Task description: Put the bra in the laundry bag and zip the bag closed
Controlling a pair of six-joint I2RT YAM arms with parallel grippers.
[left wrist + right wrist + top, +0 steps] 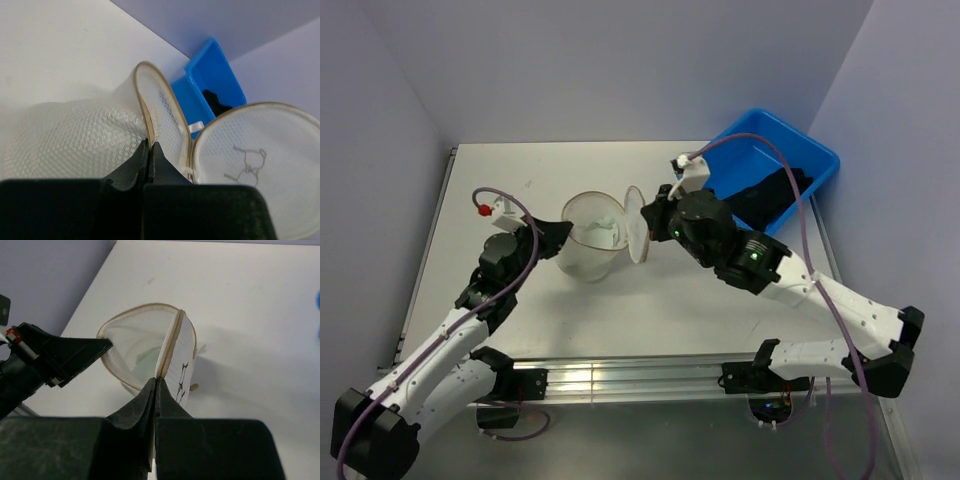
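The laundry bag stands open on the table, a whitish mesh cylinder with a tan rim. Its round lid hangs upright at the right side and carries a black mark. My left gripper is shut on the bag's left rim. My right gripper is shut on the lid's zip edge. Something pale lies inside the bag; I cannot tell whether it is the bra. The lid also shows in the left wrist view.
A blue plastic bin stands at the back right with a dark garment in it; it also shows in the left wrist view. The table's left edge runs close to my left arm.
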